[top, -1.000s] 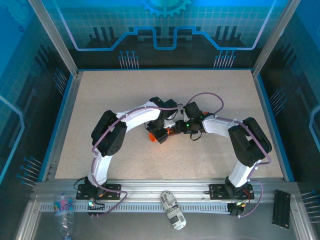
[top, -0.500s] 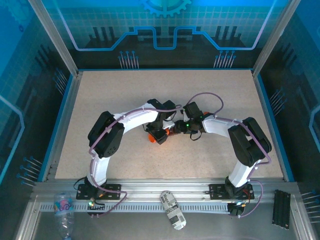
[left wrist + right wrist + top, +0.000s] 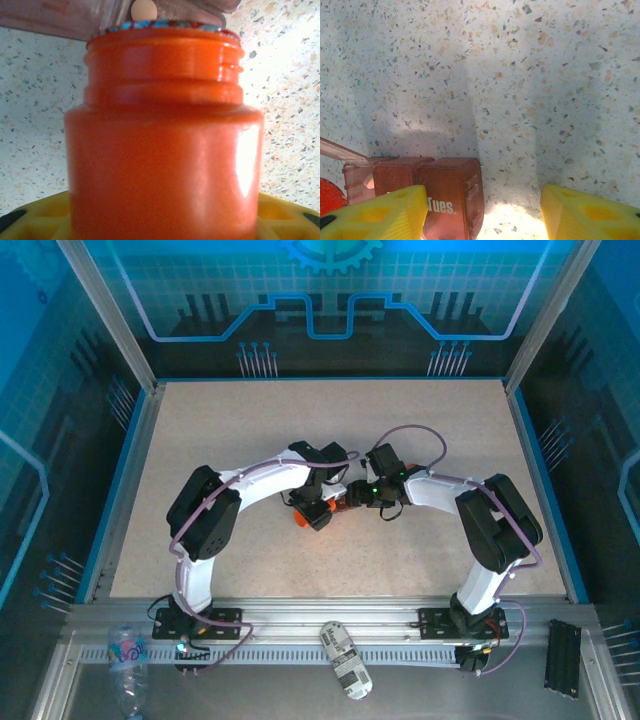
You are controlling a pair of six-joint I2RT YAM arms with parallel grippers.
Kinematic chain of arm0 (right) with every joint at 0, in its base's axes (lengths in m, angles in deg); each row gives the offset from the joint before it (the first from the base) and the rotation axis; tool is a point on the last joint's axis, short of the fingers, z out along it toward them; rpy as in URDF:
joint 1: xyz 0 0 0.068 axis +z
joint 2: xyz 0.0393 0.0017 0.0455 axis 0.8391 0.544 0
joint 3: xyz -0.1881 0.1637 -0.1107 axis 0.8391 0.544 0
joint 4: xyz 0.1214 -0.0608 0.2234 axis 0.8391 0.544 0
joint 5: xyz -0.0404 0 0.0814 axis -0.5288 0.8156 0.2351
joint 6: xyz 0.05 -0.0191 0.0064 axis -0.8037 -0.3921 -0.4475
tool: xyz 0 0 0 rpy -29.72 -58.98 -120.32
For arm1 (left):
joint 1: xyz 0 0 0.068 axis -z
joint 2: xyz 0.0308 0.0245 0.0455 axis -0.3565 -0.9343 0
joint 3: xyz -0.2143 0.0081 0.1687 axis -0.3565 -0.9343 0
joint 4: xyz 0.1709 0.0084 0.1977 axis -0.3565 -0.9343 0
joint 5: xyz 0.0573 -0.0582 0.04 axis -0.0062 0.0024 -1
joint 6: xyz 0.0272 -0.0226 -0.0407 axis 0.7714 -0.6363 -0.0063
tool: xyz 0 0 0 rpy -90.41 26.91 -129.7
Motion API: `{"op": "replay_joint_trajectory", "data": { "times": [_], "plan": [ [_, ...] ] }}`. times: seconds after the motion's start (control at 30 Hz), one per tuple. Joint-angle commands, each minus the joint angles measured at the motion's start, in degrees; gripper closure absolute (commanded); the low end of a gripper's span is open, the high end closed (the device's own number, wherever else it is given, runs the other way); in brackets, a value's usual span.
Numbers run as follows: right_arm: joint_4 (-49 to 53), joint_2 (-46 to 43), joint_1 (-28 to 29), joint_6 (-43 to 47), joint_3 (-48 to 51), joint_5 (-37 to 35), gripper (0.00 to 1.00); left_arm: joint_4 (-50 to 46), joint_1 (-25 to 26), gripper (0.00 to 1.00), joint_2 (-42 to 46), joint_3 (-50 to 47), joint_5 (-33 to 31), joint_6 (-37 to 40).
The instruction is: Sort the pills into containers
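My left gripper [image 3: 318, 503] is shut on the bright orange bottle [image 3: 165, 145], which lies tipped with its open mouth pointing away; yellow fingers [image 3: 37, 217] show beneath it. At the mouth sits a round tan pill [image 3: 144, 9], against the translucent red-brown containers [image 3: 60, 20]. In the right wrist view the containers [image 3: 447, 192] lie on the table, one well marked "Tues.", a lid [image 3: 340, 149] raised at the left. My right gripper [image 3: 482, 200] is open, its left finger [image 3: 375, 212] over the box's near side, its right finger well apart from it.
The speckled table [image 3: 200, 440] has a blue raised border and frame posts around it. On the near rail outside lie a clear plastic bottle [image 3: 125, 660], a white remote control [image 3: 345, 660] and a black strip [image 3: 562, 655]. Both arms meet mid-table.
The left arm's elbow has swung to the left, and its gripper with the orange bottle has shifted slightly left. The right arm has not moved.
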Motion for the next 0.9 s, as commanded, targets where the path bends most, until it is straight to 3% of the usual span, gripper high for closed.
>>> {"op": "replay_joint_trajectory", "data": {
  "times": [0.0,0.47,0.87],
  "plan": [
    [3.96,2.75,0.78,-0.57,0.48,-2.04,0.38,1.6,-0.06,1.0,3.49,-1.92,1.42,0.39],
    [5.88,1.5,0.78,-0.48,-1.22,-1.4,0.38,20.85,-0.71,1.0,14.55,-15.51,5.66,-0.72],
    [10.18,-3.36,0.52,-0.82,-6.03,-0.49,0.36,40.17,-2.36,1.0,27.84,-27.82,5.28,-3.66]
  ]
}}
